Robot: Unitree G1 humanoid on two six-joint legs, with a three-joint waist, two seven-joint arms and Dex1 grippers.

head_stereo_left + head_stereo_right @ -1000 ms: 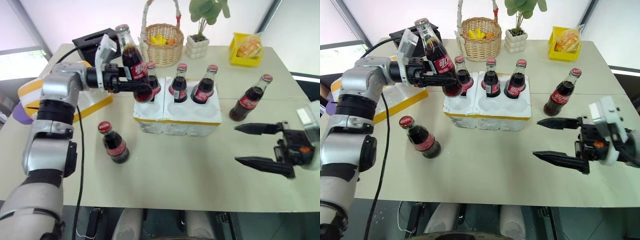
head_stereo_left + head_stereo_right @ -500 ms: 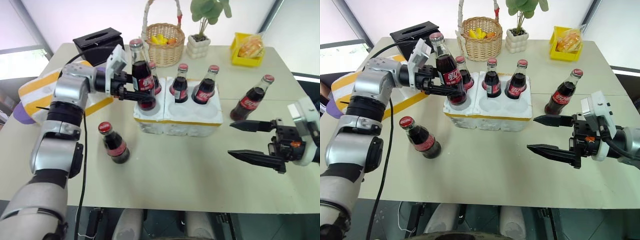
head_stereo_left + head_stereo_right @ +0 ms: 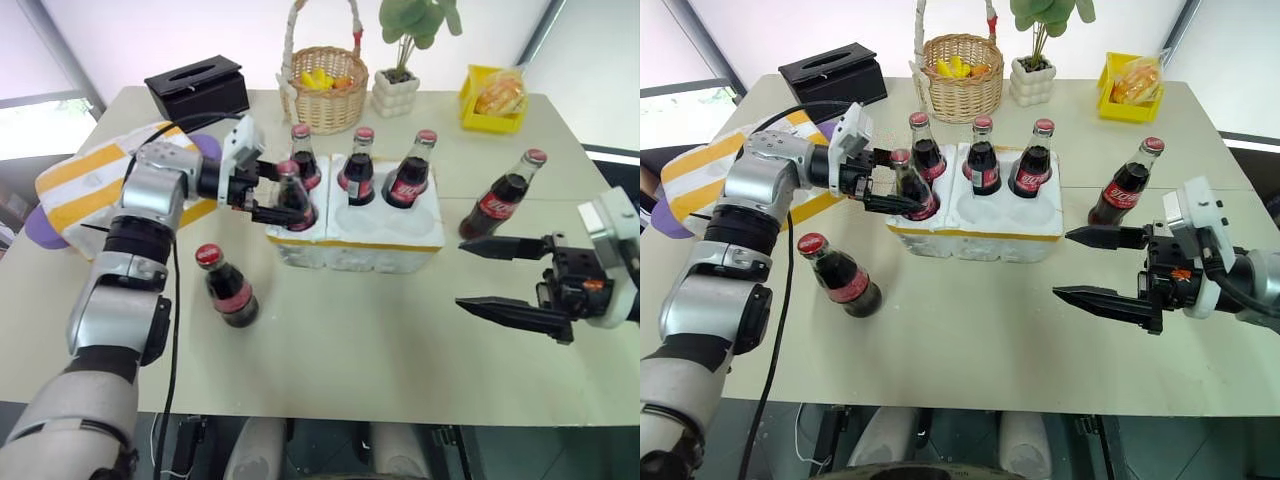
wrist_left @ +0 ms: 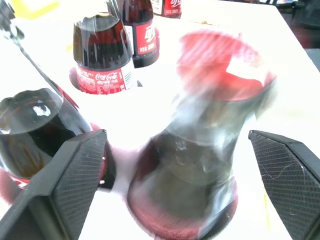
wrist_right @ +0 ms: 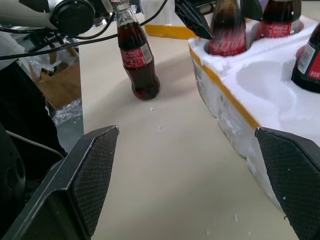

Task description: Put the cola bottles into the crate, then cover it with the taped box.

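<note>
Left gripper [image 3: 892,193] sits spread around a bottle [image 3: 908,187] dropped into the crate's [image 3: 985,222] front-left well, apparently letting go, while the right gripper [image 3: 1092,268] waits wide open right of the crate.

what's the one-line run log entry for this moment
left fingers: open around red-capped glass cola bottle seated in white foam crate | right fingers: open, empty | two bottles outside crate

1. My left arm reaches forward and inward across my front, forearm roughly level, wrist bent toward my right.
2. My left gripper [image 3: 902,196] points right and slightly down; its fingers [image 4: 70,172] stand spread wide.
3. My right arm is held low and out at my right side.
4. My right gripper [image 3: 1088,268] points left, both fingers [image 5: 80,172] parted wide, holding nothing.
</note>
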